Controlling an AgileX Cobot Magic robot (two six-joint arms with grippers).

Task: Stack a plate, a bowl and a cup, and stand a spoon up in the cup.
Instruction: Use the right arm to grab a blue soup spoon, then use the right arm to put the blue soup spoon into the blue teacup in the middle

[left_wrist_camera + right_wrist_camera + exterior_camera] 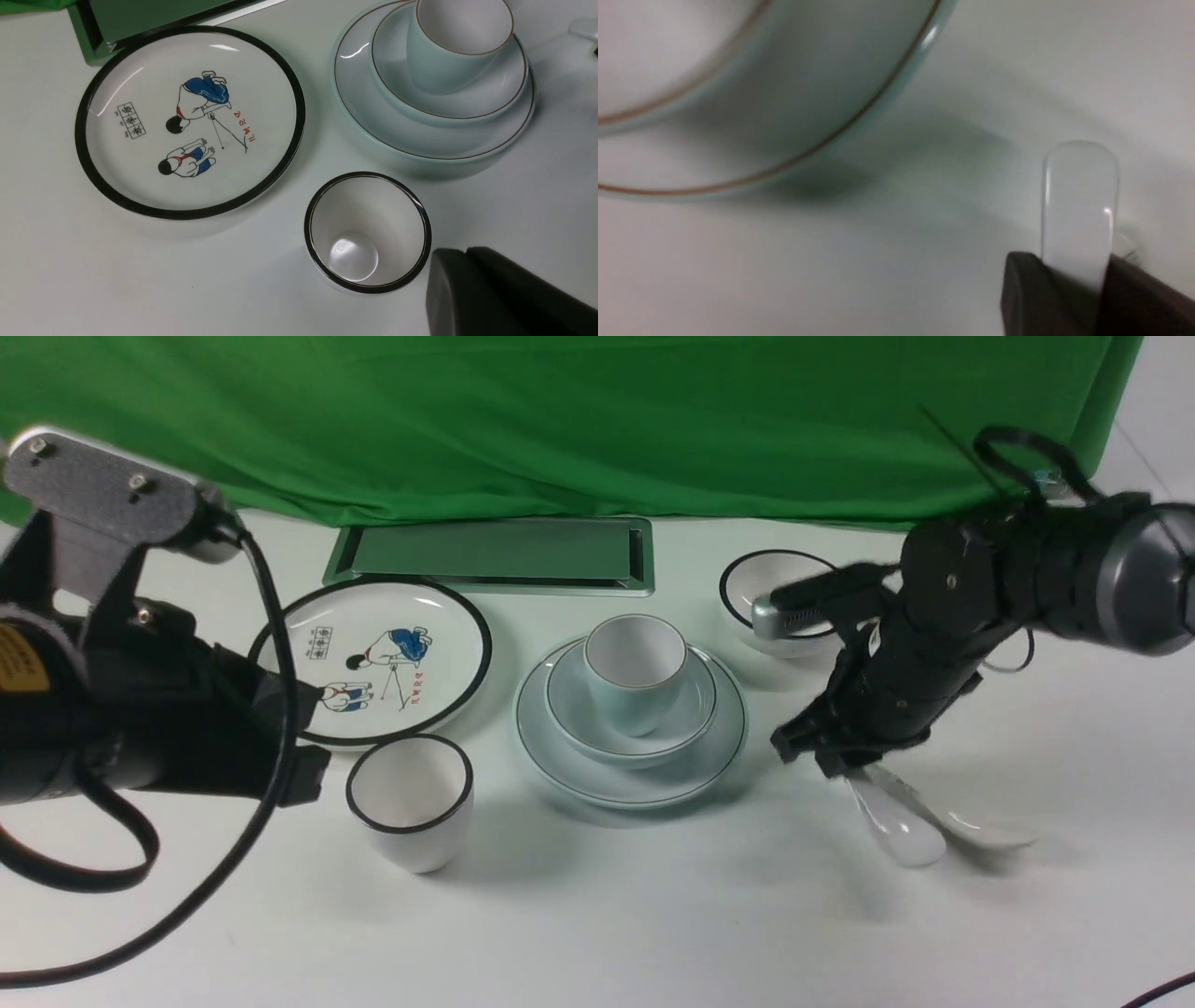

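Observation:
The plate (719,747) lies mid-table with the bowl (695,709) on it and the cup (635,677) upright in the bowl. The stack also shows in the left wrist view: plate (373,135), bowl (467,100), cup (444,60). My right gripper (840,767) is low over the table right of the stack, shut on the handle of the pale spoon (904,833). In the right wrist view the plain handle (1078,200) sticks out between the fingers of the right gripper (1078,275), near the plate's rim (808,116). My left gripper (465,253) is shut and empty beside a black-rimmed cup.
A cartoon plate (373,658) with a thick black rim lies left of the stack. A black-rimmed white cup (411,798) stands in front of it. A small black-rimmed bowl (775,588) sits behind my right arm. A second spoon (991,833) lies beside the held one. A metal hatch (495,555) lies near the green cloth.

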